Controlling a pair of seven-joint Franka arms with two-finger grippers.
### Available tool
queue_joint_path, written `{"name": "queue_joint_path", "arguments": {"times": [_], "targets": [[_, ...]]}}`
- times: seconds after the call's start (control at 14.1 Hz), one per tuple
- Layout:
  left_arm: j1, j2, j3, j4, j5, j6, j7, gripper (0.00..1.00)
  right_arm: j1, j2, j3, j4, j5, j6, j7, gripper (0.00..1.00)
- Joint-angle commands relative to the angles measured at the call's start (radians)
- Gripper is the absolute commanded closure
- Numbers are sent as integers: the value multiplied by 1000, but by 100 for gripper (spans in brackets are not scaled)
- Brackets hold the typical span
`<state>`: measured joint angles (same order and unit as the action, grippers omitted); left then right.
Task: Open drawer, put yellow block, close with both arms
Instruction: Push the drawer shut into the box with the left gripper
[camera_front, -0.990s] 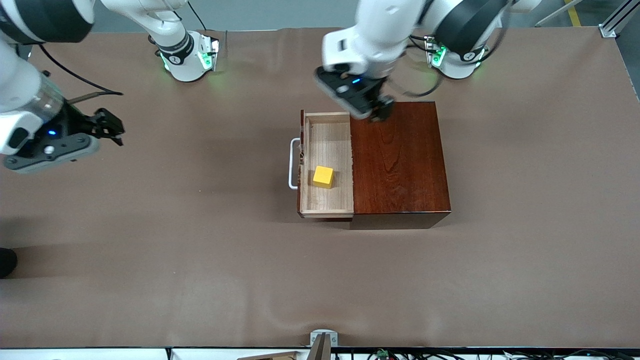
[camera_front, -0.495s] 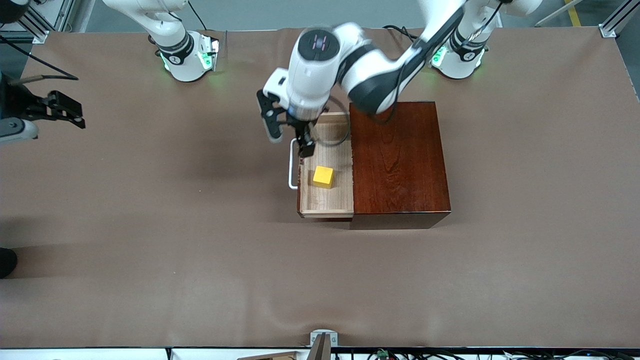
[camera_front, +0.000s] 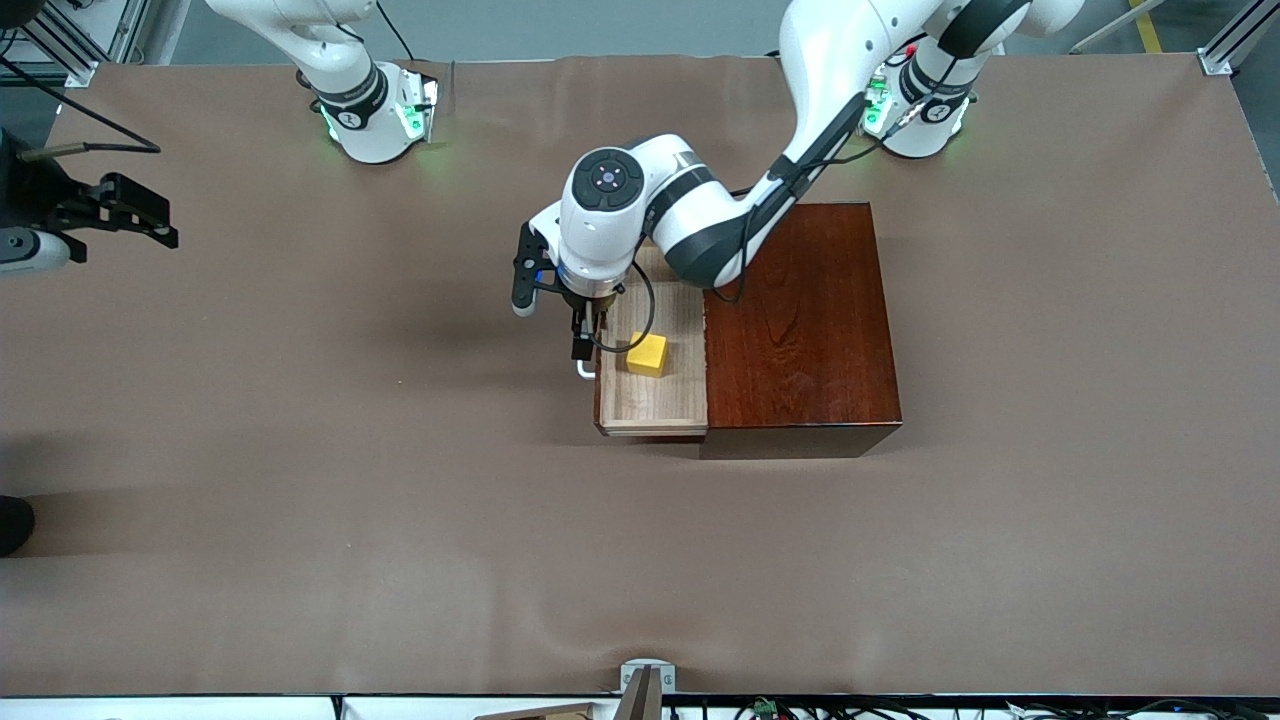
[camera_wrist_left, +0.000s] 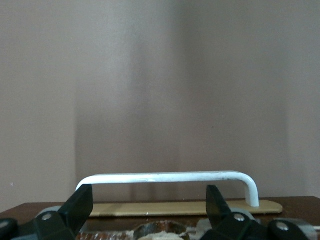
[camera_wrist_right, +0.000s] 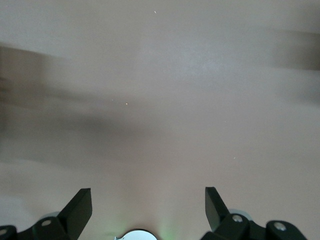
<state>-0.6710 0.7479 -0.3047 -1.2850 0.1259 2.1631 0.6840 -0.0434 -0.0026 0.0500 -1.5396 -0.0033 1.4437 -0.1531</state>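
Note:
The drawer (camera_front: 655, 405) stands pulled out of the mahogany box (camera_front: 800, 330) toward the right arm's end of the table. The yellow block (camera_front: 646, 354) lies in its pale tray. My left gripper (camera_front: 581, 338) is open and empty, low over the drawer's front at the white handle (camera_front: 583, 371). In the left wrist view the handle (camera_wrist_left: 170, 177) runs just ahead of my open left gripper (camera_wrist_left: 148, 205), with the dark drawer front (camera_wrist_left: 280, 205) under it. My right gripper (camera_front: 150, 215) is open and empty over bare table at the right arm's end; in the right wrist view it (camera_wrist_right: 148, 205) shows only tabletop.
The brown table cover (camera_front: 400, 500) spreads all round the box. The two arm bases (camera_front: 375, 115) (camera_front: 915, 115) stand along the edge farthest from the front camera. A small metal bracket (camera_front: 647, 680) sits at the table edge nearest to the front camera.
My left arm swung from over the box's top across the drawer and came down at the handle. My right gripper pulled back toward the right arm's end of the table. The block has not moved.

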Motion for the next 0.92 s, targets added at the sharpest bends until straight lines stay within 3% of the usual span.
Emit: {"name": "queue_joint_path", "arguments": {"times": [0.0,0.42,0.64,0.85], "targets": [[-6,4,18,24,24,-21,14,0,-7,-43,-10,-53,25,37,17,0],[-12,-12,85,24,27,-208,11,0,-32,-40,-13,-48,28,21,41,0],[-12,-21,85,24,151,-319,11,0,-36,-39,-12,-39,28,15,29,0],[-6,-30,85,24,185,-435,11,0,-36,-34,-12,-11,26,6,39,0]]}}
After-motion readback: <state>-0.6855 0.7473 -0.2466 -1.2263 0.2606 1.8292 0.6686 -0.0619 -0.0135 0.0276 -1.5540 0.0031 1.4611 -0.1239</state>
